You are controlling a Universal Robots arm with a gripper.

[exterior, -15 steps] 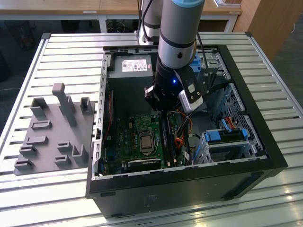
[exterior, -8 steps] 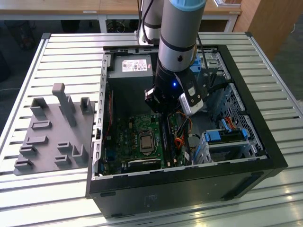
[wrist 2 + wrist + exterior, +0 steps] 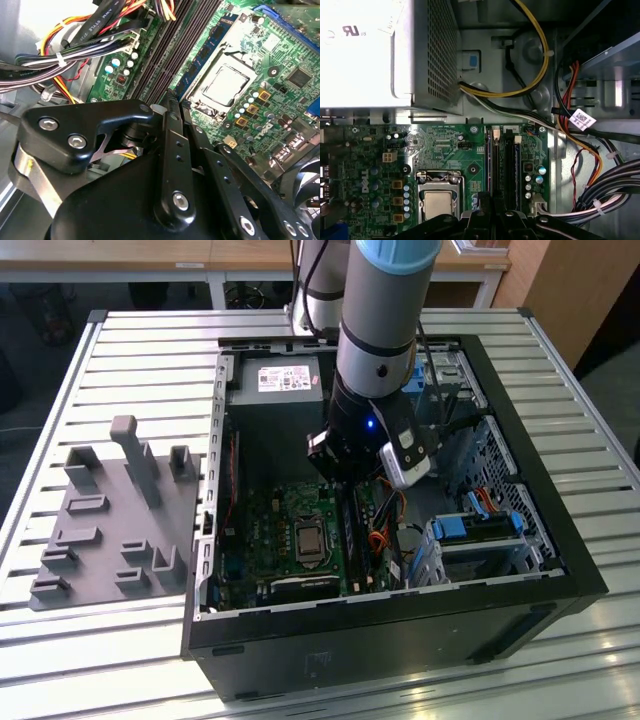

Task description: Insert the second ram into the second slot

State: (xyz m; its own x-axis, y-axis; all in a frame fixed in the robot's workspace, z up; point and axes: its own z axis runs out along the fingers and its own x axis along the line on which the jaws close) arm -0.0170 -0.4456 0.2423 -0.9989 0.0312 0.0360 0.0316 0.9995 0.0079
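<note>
My gripper (image 3: 350, 480) reaches down into the open computer case (image 3: 560, 540), low over the motherboard. In the second wrist view its fingertips (image 3: 162, 106) meet at the near end of the second ram (image 3: 205, 52), a thin blue stick with black chips. The stick stands on edge along the memory slot beside the processor socket (image 3: 225, 85) and runs out from between the fingers. Dark, bare memory slots (image 3: 165, 45) lie parallel on its other side. In the first wrist view the gripper (image 3: 495, 212) sits over the end of the slots (image 3: 502, 165).
The silver power supply (image 3: 365, 50) fills the case's far end. A coloured cable bundle (image 3: 90, 35) runs close beside the slots. Blue drive-bay latches (image 3: 470, 530) sit at the exterior view's right. A grey fixture plate (image 3: 110, 520) lies on the slatted table at its left.
</note>
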